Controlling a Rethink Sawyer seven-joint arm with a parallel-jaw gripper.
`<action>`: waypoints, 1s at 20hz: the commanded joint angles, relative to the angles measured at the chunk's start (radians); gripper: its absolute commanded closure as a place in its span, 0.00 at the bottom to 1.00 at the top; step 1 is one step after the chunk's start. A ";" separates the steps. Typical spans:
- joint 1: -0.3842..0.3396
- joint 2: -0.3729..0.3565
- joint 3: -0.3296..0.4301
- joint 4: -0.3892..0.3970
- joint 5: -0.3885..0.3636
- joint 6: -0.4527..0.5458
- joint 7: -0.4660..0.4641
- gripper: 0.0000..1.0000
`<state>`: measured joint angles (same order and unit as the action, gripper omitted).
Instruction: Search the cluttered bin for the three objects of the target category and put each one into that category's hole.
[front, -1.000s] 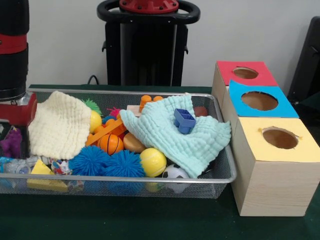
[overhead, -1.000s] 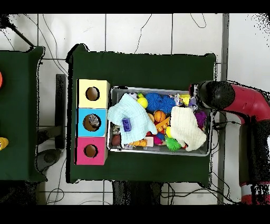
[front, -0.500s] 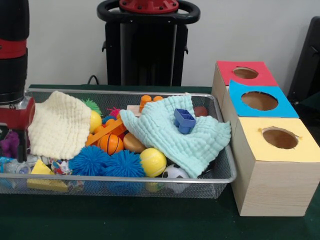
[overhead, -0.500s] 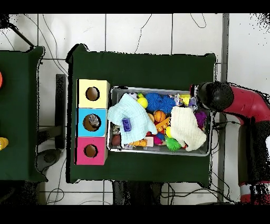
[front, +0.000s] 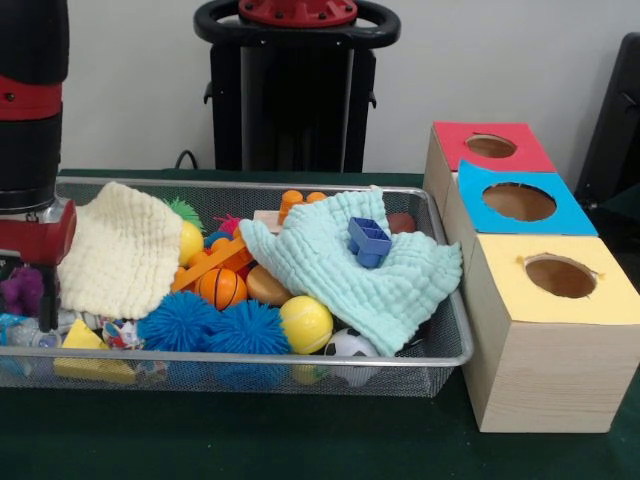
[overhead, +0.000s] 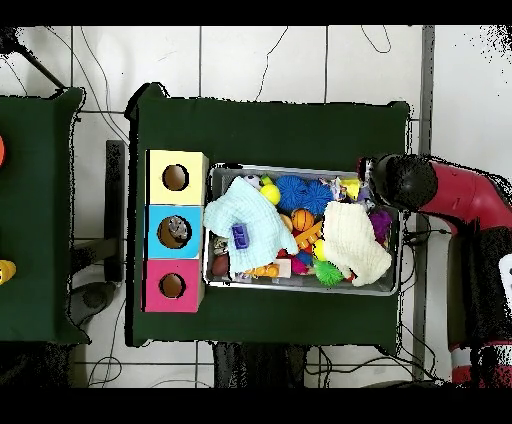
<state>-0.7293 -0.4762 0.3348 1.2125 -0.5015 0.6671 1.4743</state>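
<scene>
Wire-mesh bin (front: 440, 300), spiky balls (front: 178, 322), waffle cloths (front: 330, 265)

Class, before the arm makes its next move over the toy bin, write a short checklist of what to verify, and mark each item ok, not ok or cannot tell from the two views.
1. Arm over the wire bin's end farthest from the boxes: ok.
2. Gripper open or shut: cannot tell, hidden in both views.
3. Anything held: cannot tell.
4. Red box, blue box and yellow box holes unblocked on top: ok.
5. Toys all exposed: not ok; the cream cloth and mint cloth cover part of the pile.
6. Blue block reachable: ok, lying on top of the mint cloth.
</scene>
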 joint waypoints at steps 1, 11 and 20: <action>0.016 0.046 -0.029 0.089 -0.002 -0.057 0.112 0.00; 0.034 0.072 -0.038 0.082 0.000 -0.073 0.111 0.00; 0.043 0.048 -0.074 0.146 0.005 -0.101 0.144 0.00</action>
<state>-0.6954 -0.4320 0.2990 1.2315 -0.5012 0.6094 1.4745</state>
